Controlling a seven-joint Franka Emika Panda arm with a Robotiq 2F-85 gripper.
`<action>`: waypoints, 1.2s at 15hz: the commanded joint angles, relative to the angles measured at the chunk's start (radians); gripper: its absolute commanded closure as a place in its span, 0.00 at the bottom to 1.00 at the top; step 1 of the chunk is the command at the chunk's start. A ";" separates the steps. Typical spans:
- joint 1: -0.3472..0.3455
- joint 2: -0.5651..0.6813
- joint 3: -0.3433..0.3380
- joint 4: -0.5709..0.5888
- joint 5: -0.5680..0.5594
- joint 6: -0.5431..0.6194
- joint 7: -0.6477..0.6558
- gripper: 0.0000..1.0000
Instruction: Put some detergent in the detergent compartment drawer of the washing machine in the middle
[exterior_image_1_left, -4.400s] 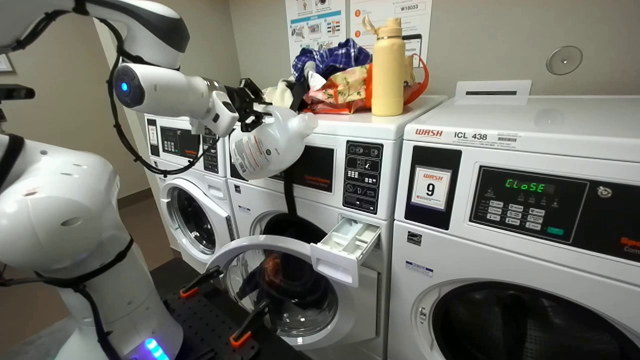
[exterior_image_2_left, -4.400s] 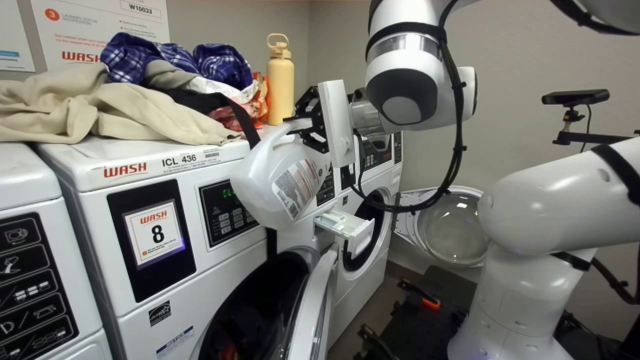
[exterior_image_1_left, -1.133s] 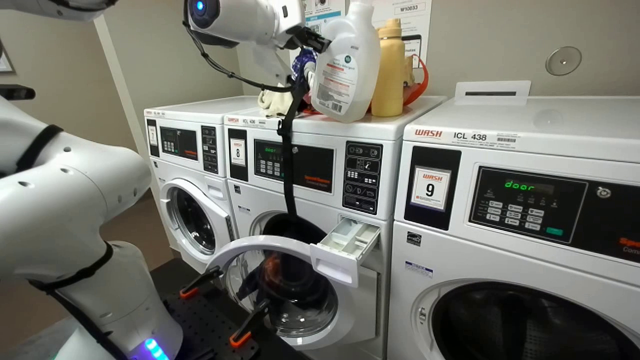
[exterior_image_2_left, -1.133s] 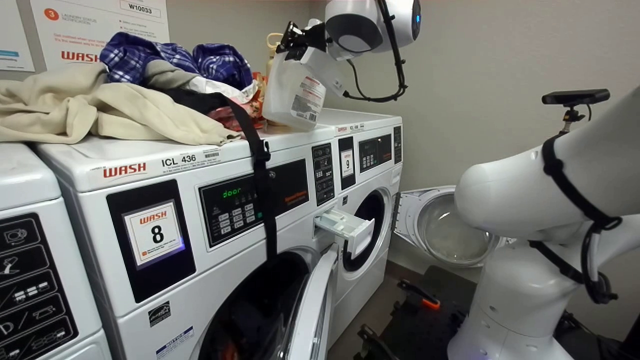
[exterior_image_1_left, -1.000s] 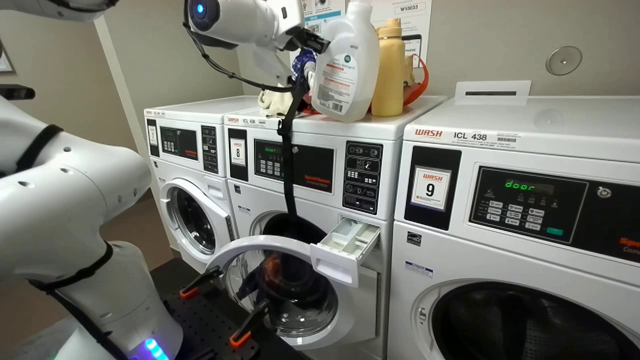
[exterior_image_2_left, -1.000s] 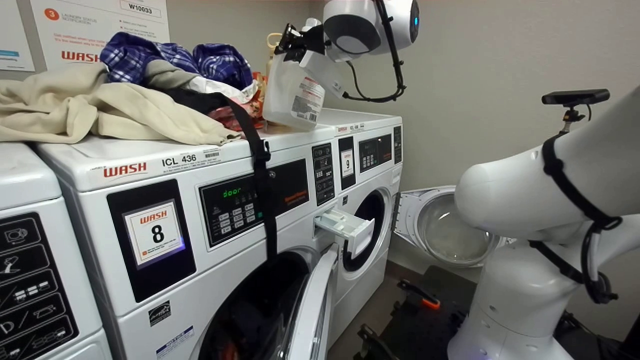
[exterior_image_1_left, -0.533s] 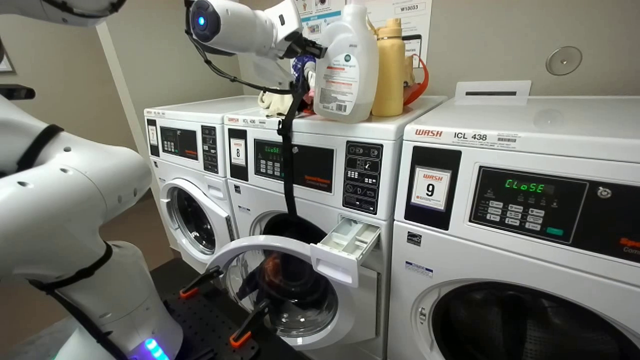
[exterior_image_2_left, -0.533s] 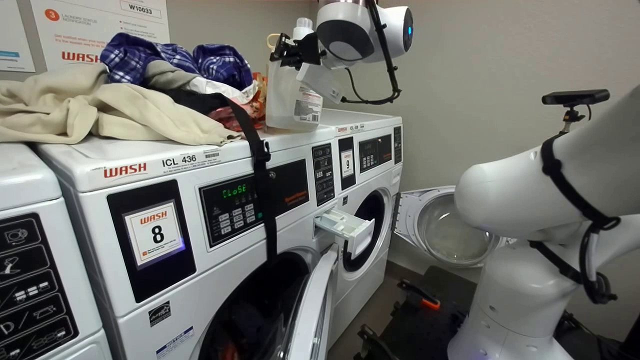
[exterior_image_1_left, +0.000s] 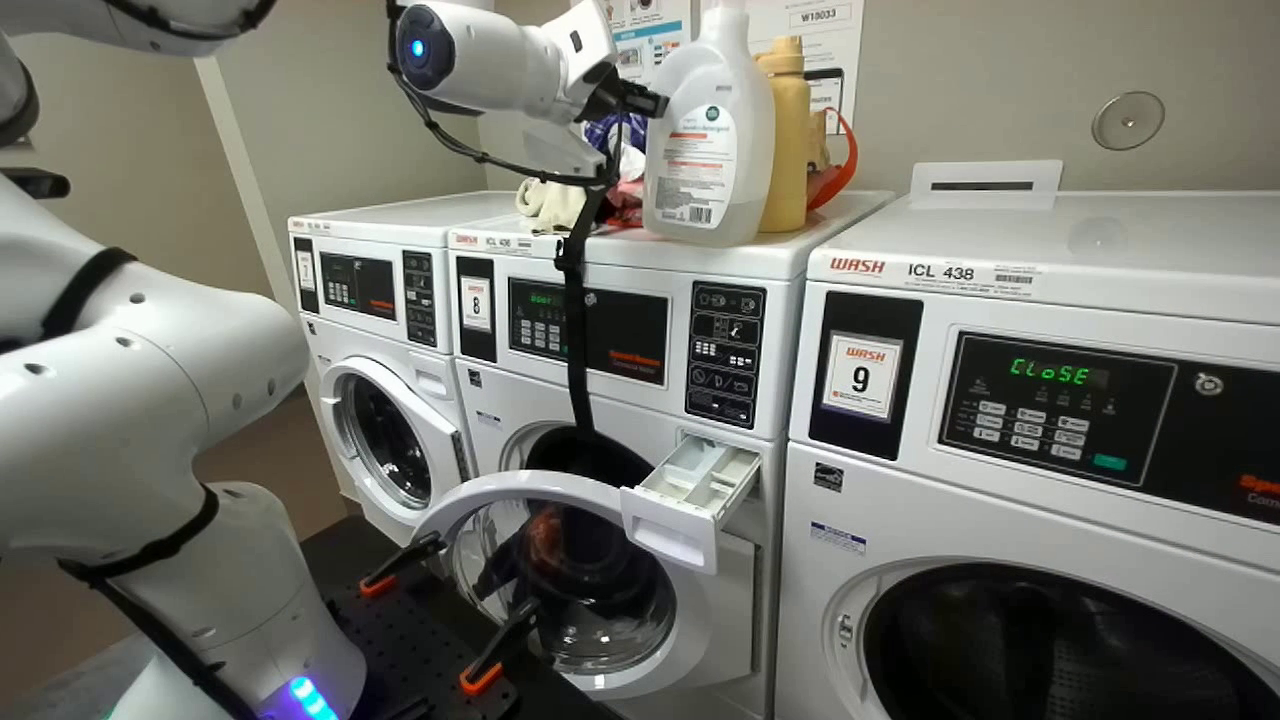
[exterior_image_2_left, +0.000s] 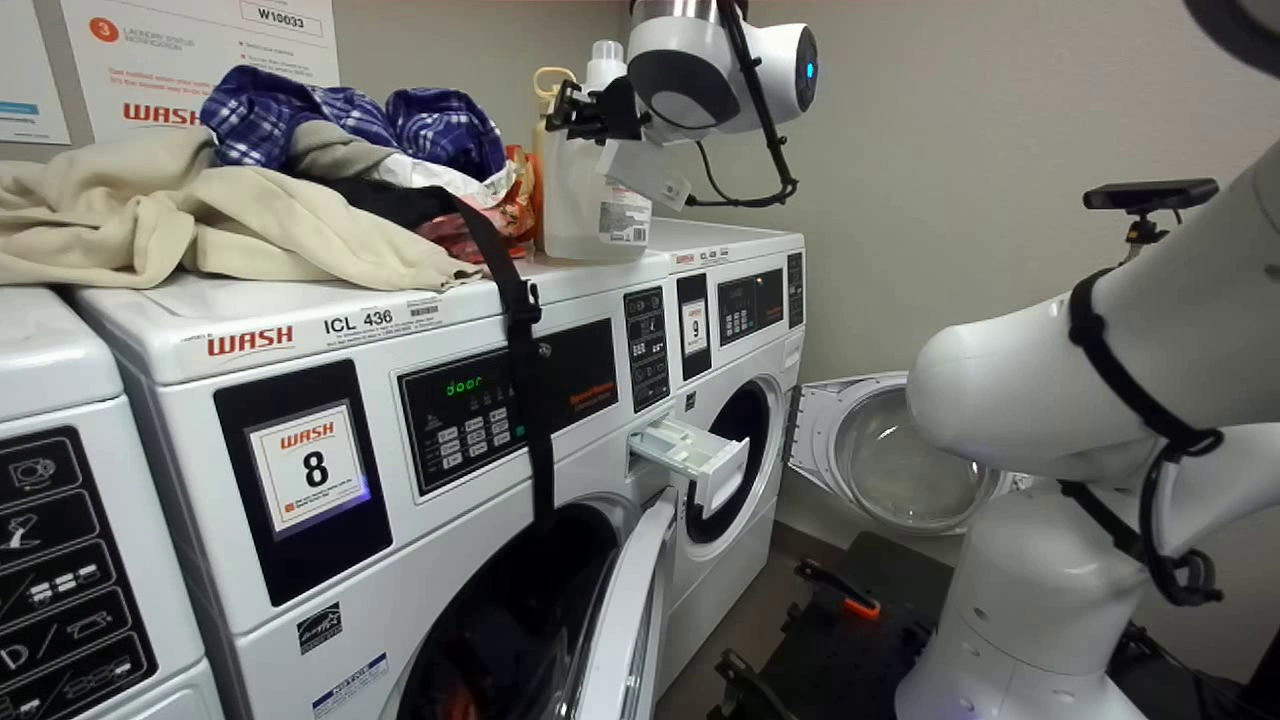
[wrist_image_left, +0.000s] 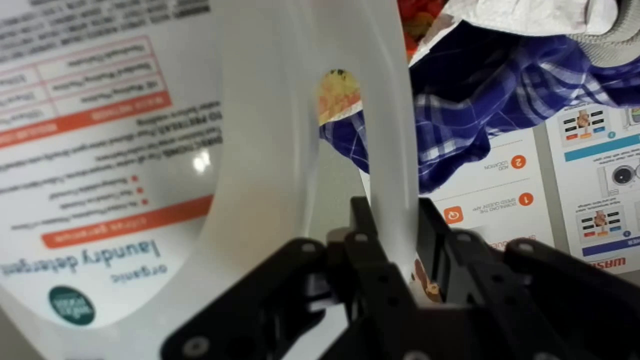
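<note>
Seeing the pincer (wrist_image_left: 394, 215) clasp the jug (wrist_image_left: 250, 160) is possible in every view

Whitish translucent jug (exterior_image_1_left: 712, 145), white drawer (exterior_image_1_left: 668, 530), yellow bottle (exterior_image_1_left: 791, 150), blue-and-white plaid cloth (exterior_image_2_left: 345, 108), beige cloth (exterior_image_2_left: 270, 220).

In an exterior view you have a yellow bottle (exterior_image_1_left: 791, 150) standing upright, an orange loop (exterior_image_1_left: 845, 172) just beside it, a round disc (exterior_image_1_left: 1128, 121) on the wall (exterior_image_1_left: 1000, 90), and washer 9 (exterior_image_1_left: 985, 510), its display (exterior_image_1_left: 1050, 373) reading CLOSE. In an exterior view you find beige cloth (exterior_image_2_left: 230, 225) heaped against blue plaid fabric (exterior_image_2_left: 260, 120), a black strap (exterior_image_2_left: 532, 405) hanging down, printed posters (exterior_image_2_left: 205, 45) behind.
</note>
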 joint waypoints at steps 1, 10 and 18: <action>-0.040 -0.008 0.029 0.032 0.064 0.001 -0.050 0.49; -0.085 -0.052 0.080 0.066 0.148 0.018 -0.027 0.00; -0.083 -0.006 0.059 0.099 0.026 0.091 0.106 0.00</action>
